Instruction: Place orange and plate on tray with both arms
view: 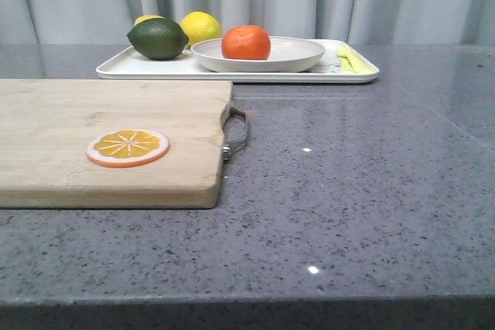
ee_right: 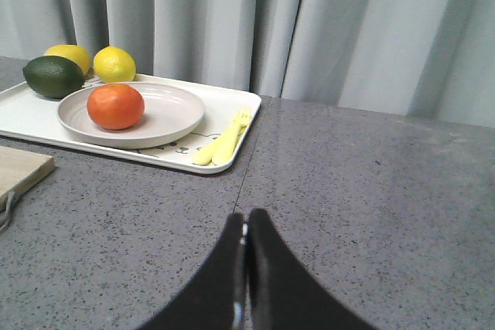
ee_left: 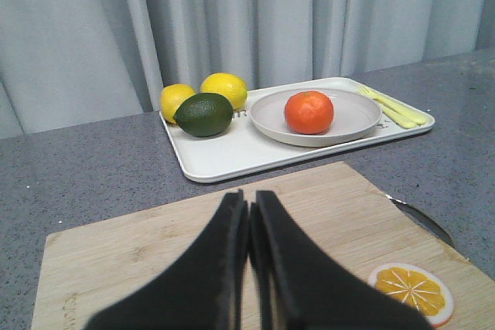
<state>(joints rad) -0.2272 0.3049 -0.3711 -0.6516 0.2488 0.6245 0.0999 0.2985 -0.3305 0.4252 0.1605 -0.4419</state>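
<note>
Looks to me like the job is basically wrapped up here. The orange (view: pixel 246 42) sits in the plate (view: pixel 298 56), and the plate sits on the tray (view: pixel 147 68) along the far edge of the tabletop. Both arms are pulled well back from it: the left gripper (ee_left: pixel 249 222) has its fingers pressed together with nothing between them, above the cutting board (ee_left: pixel 155 245), and the right gripper (ee_right: pixel 245 233) is pressed together the same way over bare tabletop toward the right side. So I'd guess nothing is left except parking the arms.

Tray contents besides the plate: a lime (view: pixel 158 38), two lemons (view: pixel 200 26) behind it, and a yellow fork (ee_right: pixel 224 141) at the tray's right end. The orange slice (view: pixel 128 147) lies on the board near its right edge.
</note>
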